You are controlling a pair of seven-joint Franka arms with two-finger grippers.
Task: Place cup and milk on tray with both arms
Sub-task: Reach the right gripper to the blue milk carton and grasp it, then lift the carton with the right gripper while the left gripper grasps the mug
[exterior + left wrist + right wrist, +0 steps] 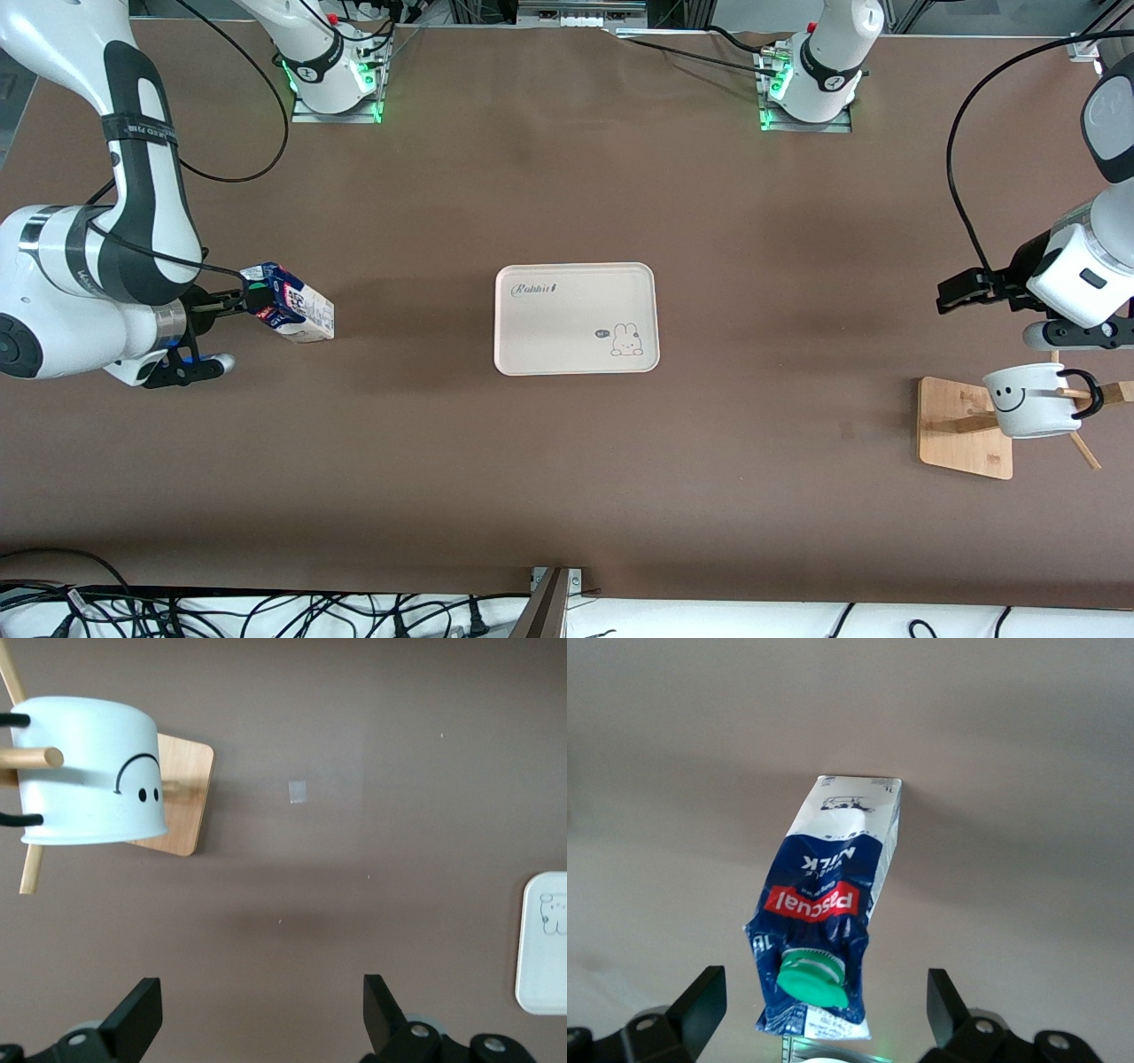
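Tray [576,319]: flat on the table [567,461], mid-table between the two arms' ends.
Milk [291,302]: standing at the right arm's end, well apart from the tray, green cap [813,979] toward the gripper.
Right gripper [232,306]: jaws wide open short of the milk's top, fingers [700,1005] clear of it.
Cup [1032,400]: hung by its handle on a rack [966,427] at the left arm's end.
Left gripper [952,292]: over bare table beside the rack, jaws open, empty.
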